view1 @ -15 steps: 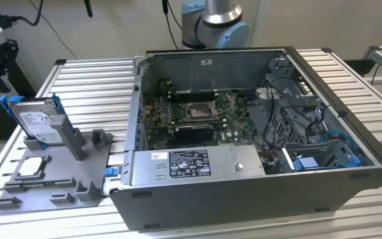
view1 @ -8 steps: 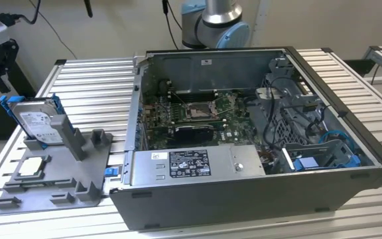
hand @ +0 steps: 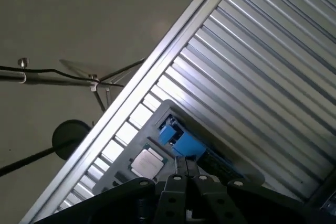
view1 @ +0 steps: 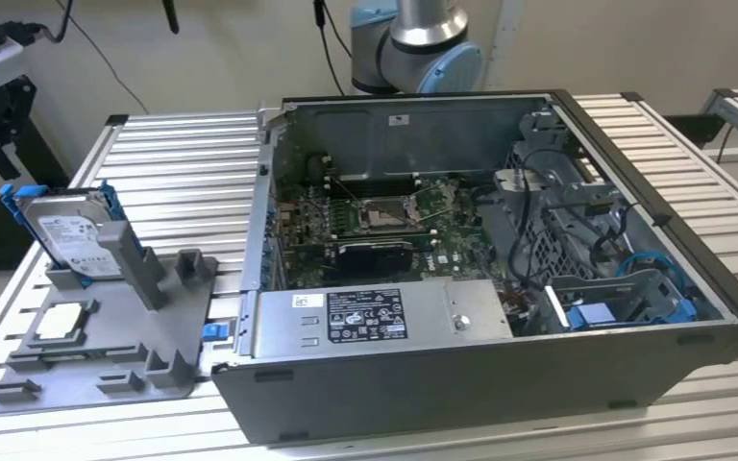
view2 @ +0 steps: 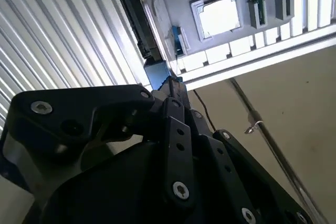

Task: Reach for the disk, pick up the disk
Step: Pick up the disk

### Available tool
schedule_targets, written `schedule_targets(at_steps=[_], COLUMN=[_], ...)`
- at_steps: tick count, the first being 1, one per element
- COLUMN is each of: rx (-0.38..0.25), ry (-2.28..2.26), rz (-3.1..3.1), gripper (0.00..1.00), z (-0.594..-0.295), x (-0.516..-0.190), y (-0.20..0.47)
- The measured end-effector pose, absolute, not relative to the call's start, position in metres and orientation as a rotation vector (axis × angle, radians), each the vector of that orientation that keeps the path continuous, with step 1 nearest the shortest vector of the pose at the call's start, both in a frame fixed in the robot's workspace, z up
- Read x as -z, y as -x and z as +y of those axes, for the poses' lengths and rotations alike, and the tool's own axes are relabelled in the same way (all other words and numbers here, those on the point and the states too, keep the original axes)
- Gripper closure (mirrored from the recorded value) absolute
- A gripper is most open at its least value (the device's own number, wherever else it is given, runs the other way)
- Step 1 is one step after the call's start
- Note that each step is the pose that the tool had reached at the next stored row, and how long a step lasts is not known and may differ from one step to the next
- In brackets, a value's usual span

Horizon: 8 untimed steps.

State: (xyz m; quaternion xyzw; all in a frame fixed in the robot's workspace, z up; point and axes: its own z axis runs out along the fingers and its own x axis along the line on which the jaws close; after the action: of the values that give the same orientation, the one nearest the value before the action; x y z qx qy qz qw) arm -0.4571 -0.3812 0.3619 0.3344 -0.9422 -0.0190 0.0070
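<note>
Soft, even light falls from overhead in the exterior view, with no hard shadows. The ribbed aluminium table reads pale and bright, while the inside of the open dark grey computer case sits in shade. The silver metal hard drive in its bright blue plastic frame, at the exterior view's left, shows a mild sheen. In the second wrist view glare bleaches the small flat silver square chip almost white; the black gripper, close to the lens, is dark and slightly soft. In the first wrist view the table slats carry bright streaks beside a dim grey floor.
</note>
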Motion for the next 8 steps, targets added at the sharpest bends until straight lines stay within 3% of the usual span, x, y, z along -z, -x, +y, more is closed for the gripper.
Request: schedule_targets(at_steps=[8], rx=[0.058], ry=[-1.257], rz=[-2.860], gripper=[1.00], z=[-0.3812], x=[-0.3619], y=[0.4571])
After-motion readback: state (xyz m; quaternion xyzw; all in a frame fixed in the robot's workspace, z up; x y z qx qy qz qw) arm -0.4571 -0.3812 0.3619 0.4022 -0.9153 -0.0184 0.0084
